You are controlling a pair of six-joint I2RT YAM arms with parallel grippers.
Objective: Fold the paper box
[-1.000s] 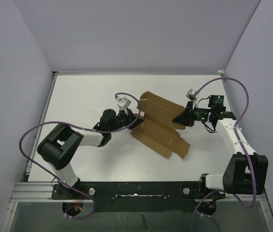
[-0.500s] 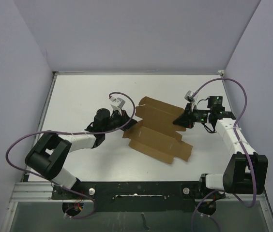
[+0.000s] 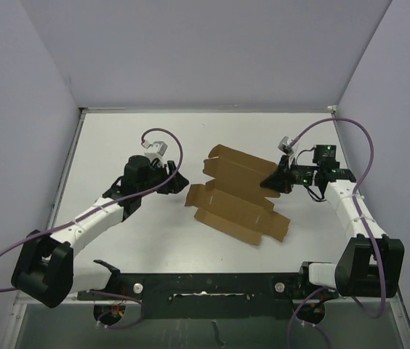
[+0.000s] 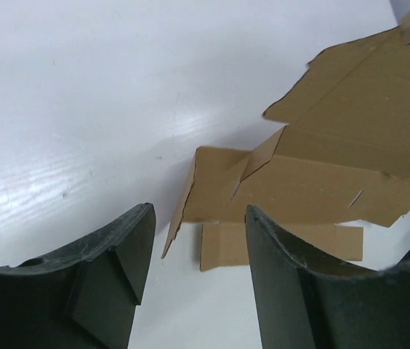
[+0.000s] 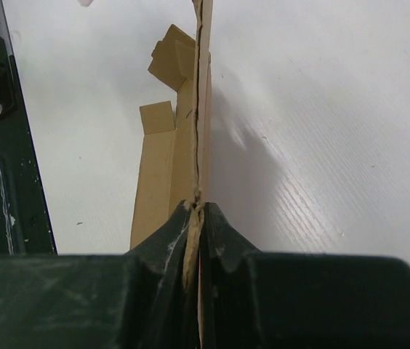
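Right jaws clenched on right edge of flat brown die-cut cardboard paper box [image 3: 238,212]; left jaws released, apart, facing its left flaps.

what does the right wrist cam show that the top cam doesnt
Only right wrist: the right gripper pinching the paper box seen edge-on, the sheet's thin edge clamped in its jaws. Only top: the whole die-cut sheet with its flaps, and the left gripper open, clear of the cardboard. Both: the brown box partly resting on the white table, its right end held by the right gripper.
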